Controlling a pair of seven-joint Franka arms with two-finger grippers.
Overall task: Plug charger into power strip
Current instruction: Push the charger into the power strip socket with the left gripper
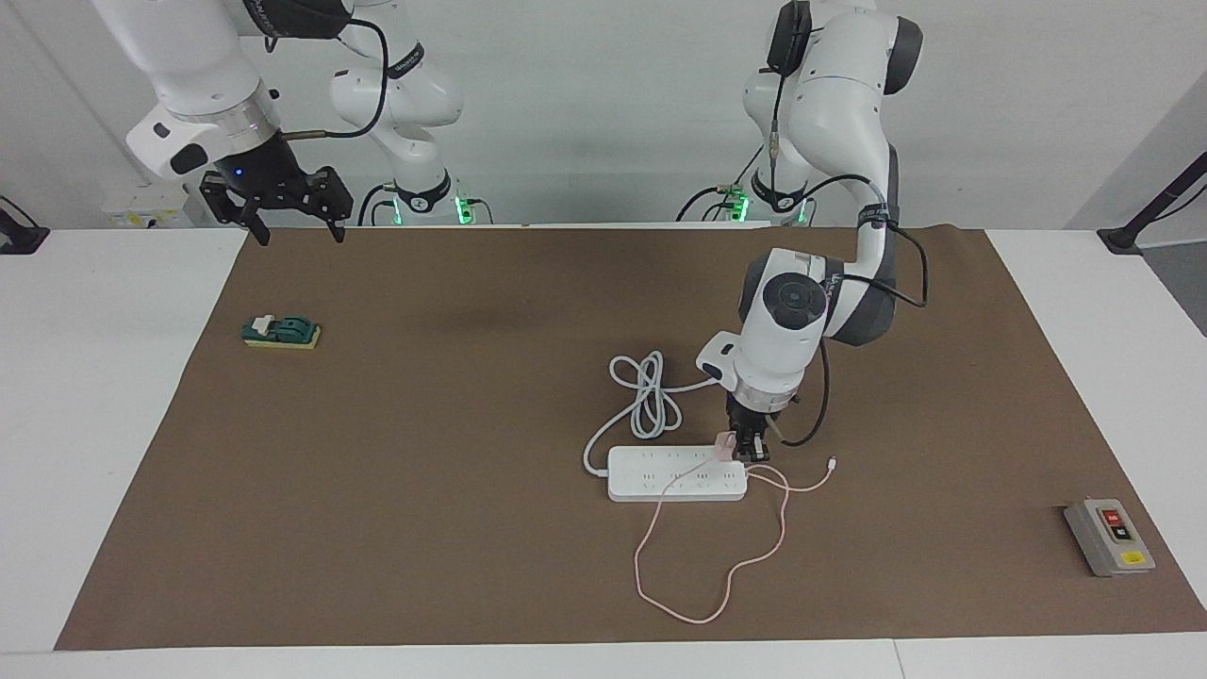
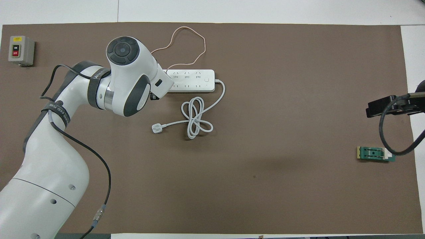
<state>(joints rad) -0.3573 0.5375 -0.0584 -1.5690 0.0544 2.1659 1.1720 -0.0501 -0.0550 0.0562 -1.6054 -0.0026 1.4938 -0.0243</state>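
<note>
The white power strip (image 1: 677,473) lies flat in the middle of the brown mat; it also shows in the overhead view (image 2: 191,80). My left gripper (image 1: 752,453) points straight down at the strip's end toward the left arm. It is shut on the pale-pink charger (image 1: 725,444), which rests on the strip's top at that end. The thin pink cable (image 1: 702,613) loops over the mat farther from the robots and ends in a small white connector (image 1: 832,462). In the overhead view the left wrist hides the gripper and the charger. My right gripper (image 1: 294,231) is open and empty and waits high over the mat's edge at the right arm's end.
The strip's thick white cord (image 2: 196,118) lies coiled nearer to the robots and ends in a white three-pin plug (image 2: 156,128). A grey button box (image 1: 1109,536) sits at the left arm's end. A small green block (image 1: 281,332) sits at the right arm's end.
</note>
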